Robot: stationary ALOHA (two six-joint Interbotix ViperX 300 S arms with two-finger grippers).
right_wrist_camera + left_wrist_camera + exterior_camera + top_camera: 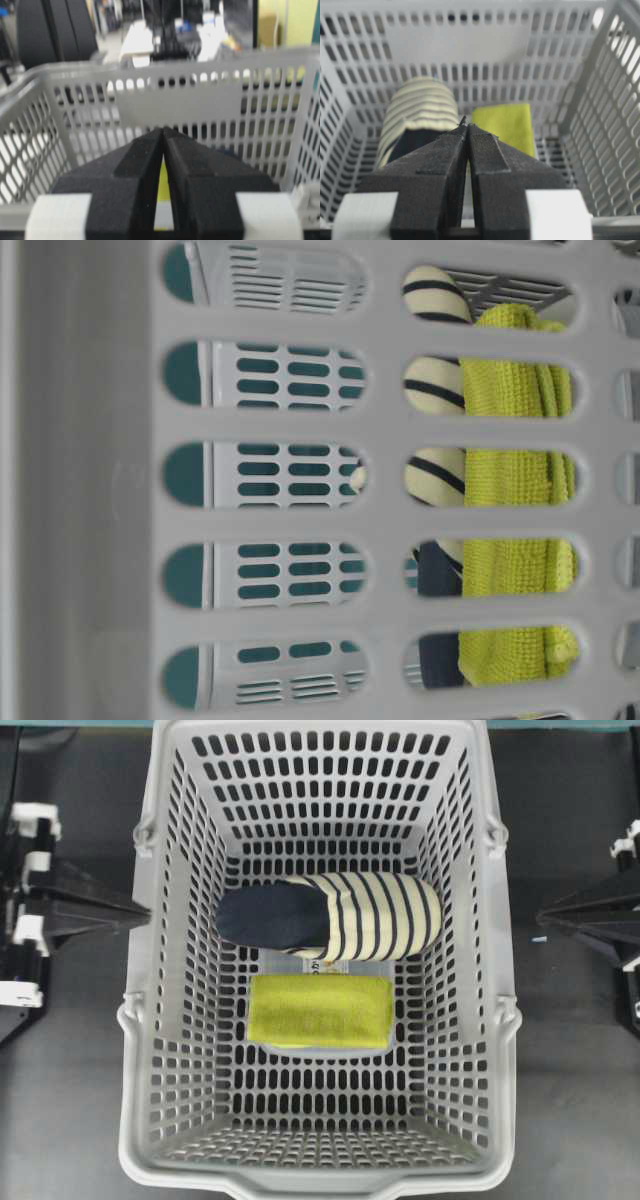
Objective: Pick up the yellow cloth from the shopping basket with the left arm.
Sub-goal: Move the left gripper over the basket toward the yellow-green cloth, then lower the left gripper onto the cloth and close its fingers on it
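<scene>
The cloth (320, 1011), folded flat on the basket (150, 1020) floor beside the slipper (330, 915), looked light and limp, best pinched at a free edge; both the left gripper (140, 912) and right gripper (545, 915) were clenched empty.

A cream-and-navy striped slipper (330, 916) lies above a dark table (570, 1100).

We counted one large light grey plastic shopping basket (160, 1020) with slotted walls and floor and a thick rim. Inside it we found two soft things: one small yellow-green terry cloth (320, 1010), plain and rectangular, and one cream-and-navy striped slipper (335, 915) with a dark navy insole. There was no second slipper to make a pair. We counted two black robot grippers, one at each side of the basket: the left gripper (140, 913) and the right gripper (545, 913), each with two fingers pressed together.
</scene>
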